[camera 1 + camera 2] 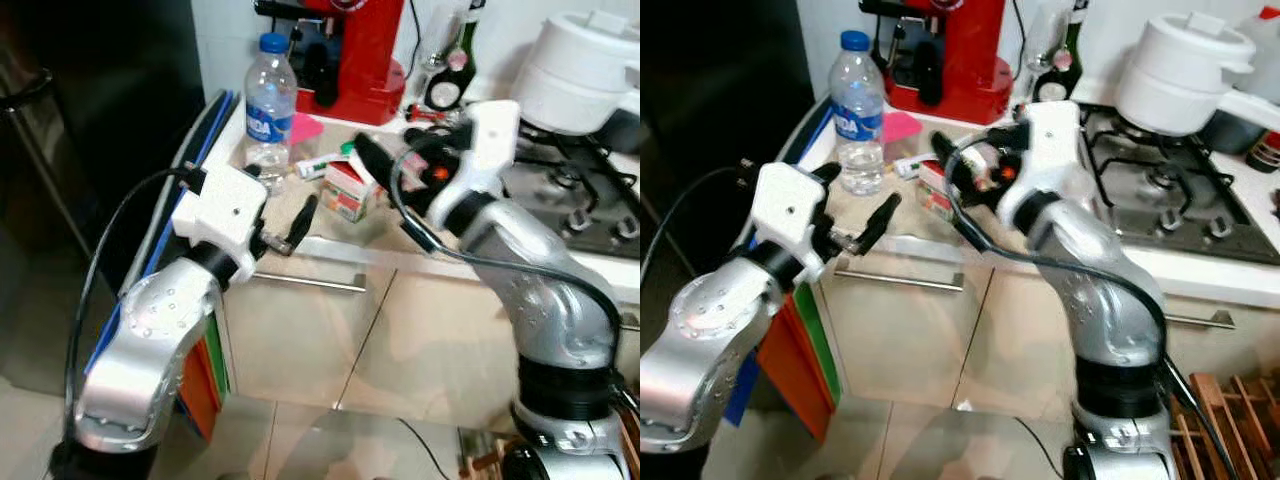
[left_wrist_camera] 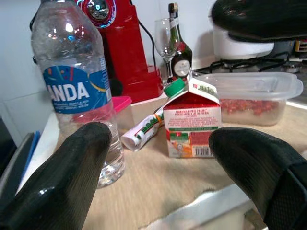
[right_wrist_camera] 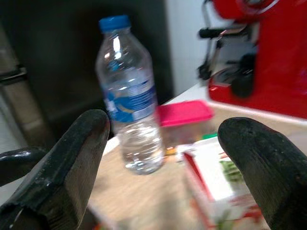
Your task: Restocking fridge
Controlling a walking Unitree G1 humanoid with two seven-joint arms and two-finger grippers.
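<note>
Both grippers, left (image 1: 285, 225) and right (image 1: 950, 160), hover spread wide over the counter (image 1: 330, 235), holding nothing. It looks like the pick-up step: next, close on the clear food container behind the juice carton (image 2: 192, 122).

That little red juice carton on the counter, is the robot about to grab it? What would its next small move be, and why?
Probably not. The right gripper hangs open just to the right of the carton, nothing held. A sensible next move is to lower it a little further and then close on the clear food container behind the carton. The left gripper, also open, waits at the counter edge near the water bottle.
</note>
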